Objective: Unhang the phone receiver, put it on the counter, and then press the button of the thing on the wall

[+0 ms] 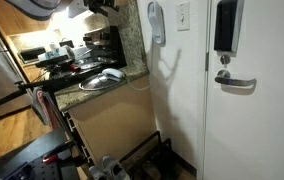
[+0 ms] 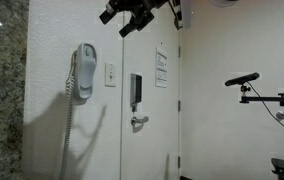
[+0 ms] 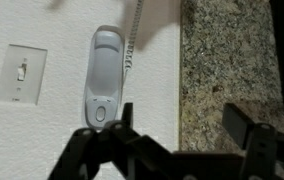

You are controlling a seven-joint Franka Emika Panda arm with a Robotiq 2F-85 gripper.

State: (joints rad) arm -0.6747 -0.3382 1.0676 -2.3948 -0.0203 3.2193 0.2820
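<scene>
The phone base (image 3: 104, 72), pale grey-white and slim, hangs on the white wall in both exterior views (image 1: 156, 22) (image 2: 84, 72). Its white cord (image 2: 70, 125) trails down the wall. A light switch plate (image 3: 20, 75) (image 2: 110, 75) is mounted beside it. The counter (image 1: 100, 92) is dark speckled granite with a matching upstand (image 3: 227, 70) next to the phone. My gripper (image 3: 182, 122) is open with nothing between its fingers. It hovers in front of the wall, off the phone base's end, over the seam between wall and granite. It sits high up in the exterior views (image 2: 120, 22) (image 1: 102, 8).
Pans and kitchenware (image 1: 100, 75) crowd the counter top. A door with a lever handle (image 1: 234, 82) and a black keypad box (image 1: 226, 28) stands beside the phone wall. A camera on a stand (image 2: 244, 80) is at the far side of the room.
</scene>
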